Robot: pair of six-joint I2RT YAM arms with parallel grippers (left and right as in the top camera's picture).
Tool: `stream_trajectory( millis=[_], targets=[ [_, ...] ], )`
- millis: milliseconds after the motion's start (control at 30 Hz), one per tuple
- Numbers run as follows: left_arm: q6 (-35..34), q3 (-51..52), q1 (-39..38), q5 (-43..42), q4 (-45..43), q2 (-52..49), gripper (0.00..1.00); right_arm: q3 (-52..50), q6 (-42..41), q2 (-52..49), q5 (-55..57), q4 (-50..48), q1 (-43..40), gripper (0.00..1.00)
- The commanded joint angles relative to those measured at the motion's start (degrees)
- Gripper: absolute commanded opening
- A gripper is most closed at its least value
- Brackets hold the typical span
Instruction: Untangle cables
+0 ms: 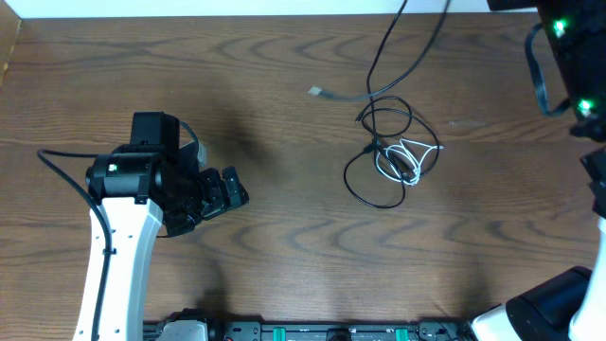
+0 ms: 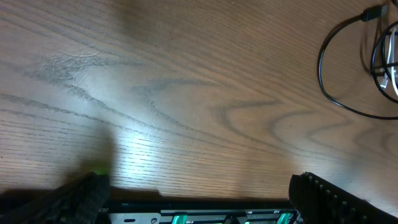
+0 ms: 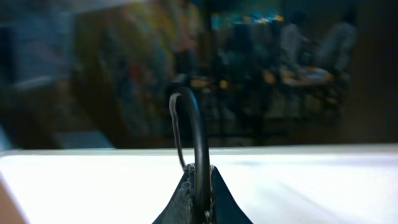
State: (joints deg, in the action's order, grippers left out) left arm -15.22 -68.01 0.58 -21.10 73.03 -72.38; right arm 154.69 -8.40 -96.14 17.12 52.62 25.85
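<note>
The left jaws [image 1: 230, 193] stand released above the brown wooden surface [image 1: 284, 95]. The tangle of thin black and white cables [image 1: 390, 156] lies well ahead of them, to their right, with only bare surface between. The right jaws [image 3: 199, 186] are clenched on a thin black cable strand [image 3: 198, 124].

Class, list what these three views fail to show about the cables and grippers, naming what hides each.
- Overhead: two black cables leave by the top edge; far ends cut off.
- Overhead: within the tangle, what passes over or under the white cable is too small to tell.
- Overhead: right gripper lies outside the frame; right wrist view shows it shut on a black cable, which one unclear.
- Left wrist: the right edge cuts the tangle.
</note>
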Motion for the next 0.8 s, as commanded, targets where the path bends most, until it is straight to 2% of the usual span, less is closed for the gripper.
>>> stream_trajectory(
  millis=[0,167,367,767],
  targets=[
    [-0.31,0.15,-0.17,-0.31,0.0,-0.35,0.98,-0.04,-5.09,-0.09,9.57,1.7,-0.02,0.01],
    [-0.31,0.15,-0.17,-0.31,0.02,-0.35,0.98,-0.04,-8.85,-0.09,6.54,9.27,-0.02,0.01],
    [-0.31,0.15,-0.17,-0.31,0.0,-0.35,0.98,-0.04,-9.38,-0.15,-14.67,19.78,-0.02,0.01],
    [-0.35,0.15,-0.17,-0.33,-3.89,-0.33,0.98,-2.86,-9.18,-4.15,-39.28,28.35,0.13,0.01]
  ],
)
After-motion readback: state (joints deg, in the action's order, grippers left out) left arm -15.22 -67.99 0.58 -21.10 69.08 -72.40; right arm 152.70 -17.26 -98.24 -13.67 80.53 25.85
